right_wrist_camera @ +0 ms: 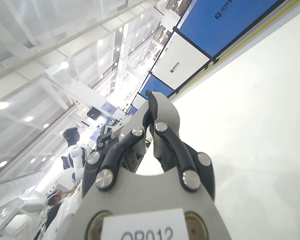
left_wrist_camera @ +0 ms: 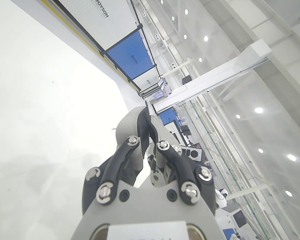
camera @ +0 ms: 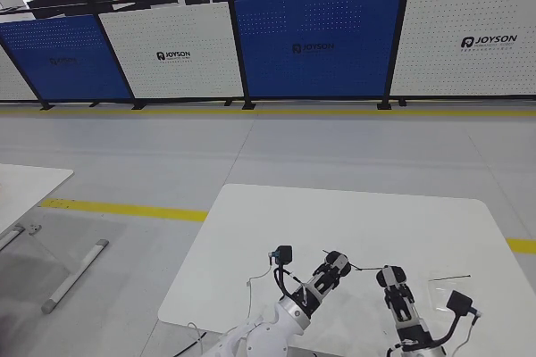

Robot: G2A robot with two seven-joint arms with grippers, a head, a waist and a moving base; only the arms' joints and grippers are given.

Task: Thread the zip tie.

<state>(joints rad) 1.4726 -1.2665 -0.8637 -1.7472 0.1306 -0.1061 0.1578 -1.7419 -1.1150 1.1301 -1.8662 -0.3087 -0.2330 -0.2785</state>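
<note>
Two thin black zip ties meet between my two grippers above the white table (camera: 357, 214), near its front edge. My left gripper (camera: 339, 259) is shut on one tie, and a short tail sticks out past it on the far left side. In the left wrist view the fingertips (left_wrist_camera: 147, 119) press together with a black sliver at their tip. My right gripper (camera: 390, 270) is shut on the other tie. The right wrist view shows a small black piece of the zip tie (right_wrist_camera: 147, 92) poking out beyond the closed gripper (right_wrist_camera: 150, 101).
A third thin black tie (camera: 449, 278) lies flat on the table to the right of the right gripper, beside a faint clear wrapper. The table's far half is bare. Another white table (camera: 18, 187) stands apart at the left across the floor.
</note>
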